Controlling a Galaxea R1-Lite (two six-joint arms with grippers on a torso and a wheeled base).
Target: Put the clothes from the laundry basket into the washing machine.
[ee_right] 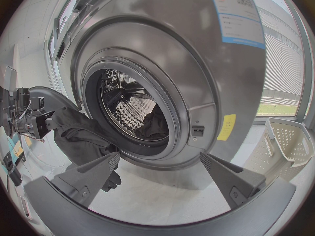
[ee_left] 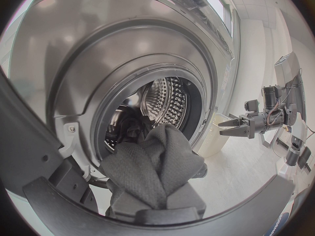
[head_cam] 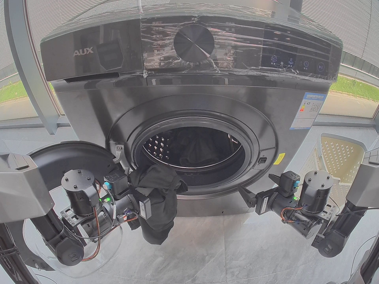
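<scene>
The grey washing machine (head_cam: pixel 221 99) stands with its door (head_cam: pixel 67 158) swung open to the left. Dark clothes (head_cam: pixel 197 146) lie inside the drum (ee_right: pixel 131 108). My left gripper (head_cam: pixel 152 196) is shut on a black garment (head_cam: pixel 160 210), just below the left rim of the drum opening. The garment (ee_left: pixel 154 161) drapes over the fingers and hangs toward the floor. My right gripper (head_cam: pixel 256 184) is open and holds nothing, low at the right side of the opening. The cream laundry basket (head_cam: pixel 341 154) stands to the right of the machine; what lies in it is hidden.
Grey tiled floor (head_cam: pixel 221 249) lies free in front of the machine between both arms. The open door takes up the room behind my left arm. Windows run behind the machine.
</scene>
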